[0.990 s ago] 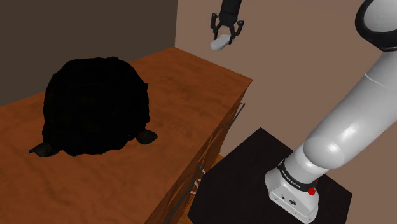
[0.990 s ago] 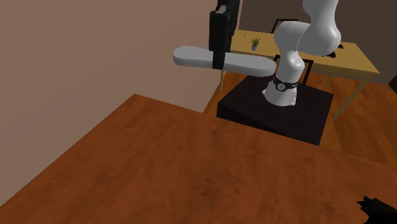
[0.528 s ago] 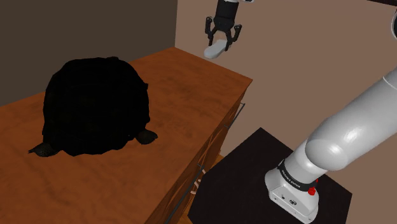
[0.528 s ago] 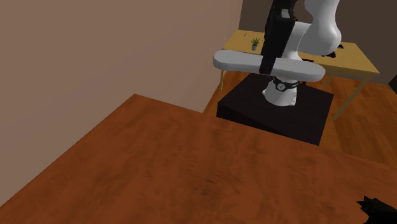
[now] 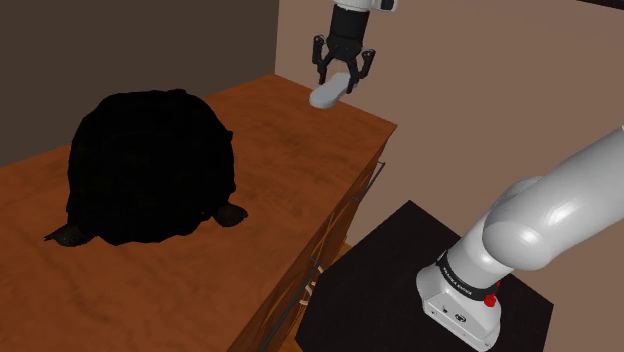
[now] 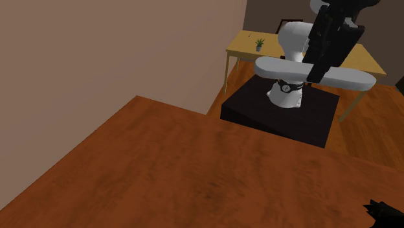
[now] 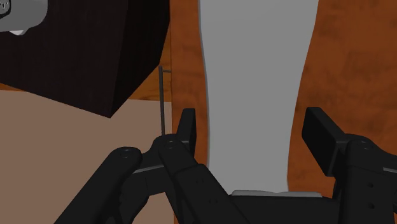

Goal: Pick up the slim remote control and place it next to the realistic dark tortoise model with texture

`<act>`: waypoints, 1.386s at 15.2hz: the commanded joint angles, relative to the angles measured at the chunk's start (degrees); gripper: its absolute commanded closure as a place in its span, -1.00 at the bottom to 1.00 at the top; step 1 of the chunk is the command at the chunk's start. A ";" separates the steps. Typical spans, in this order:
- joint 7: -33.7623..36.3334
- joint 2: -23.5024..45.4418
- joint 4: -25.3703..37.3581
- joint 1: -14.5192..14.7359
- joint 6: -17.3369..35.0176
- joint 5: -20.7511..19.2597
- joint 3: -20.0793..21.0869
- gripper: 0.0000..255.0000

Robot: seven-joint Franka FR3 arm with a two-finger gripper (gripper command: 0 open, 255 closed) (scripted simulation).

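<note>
My gripper (image 5: 343, 78) is shut on a slim, pale grey remote control (image 5: 327, 95) and holds it in the air above the far corner of the wooden dresser top (image 5: 290, 130). The dark tortoise model (image 5: 150, 165), a big, nearly black mound, sits on the dresser toward the shoulder view's left, well apart from the remote. In the second exterior view the remote (image 6: 278, 67) hangs level with the black gripper (image 6: 317, 72) across its middle, and one tortoise foot (image 6: 382, 210) shows at the lower right. In the wrist view the fingers (image 7: 186, 130) flank the remote (image 7: 254, 83).
The dresser's front edge with drawer handles (image 5: 345, 215) drops to the floor beside the black stand (image 5: 400, 270). A tan wall (image 5: 450, 90) rises behind the gripper. A yellow table with a small plant (image 6: 259, 44) stands far off behind the arm.
The gripper has carried the remote down and toward the shoulder view's left, nearer the dresser's far corner; in the second exterior view it has swept to the right. The tortoise has stayed put.
</note>
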 commanded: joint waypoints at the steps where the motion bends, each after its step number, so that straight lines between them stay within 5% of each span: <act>1: 0.18 -0.06 -1.51 0.07 1.48 0.04 0.11 1.00; 21: 0.48 1.92 -15.02 0.20 16.94 -0.08 0.51 1.00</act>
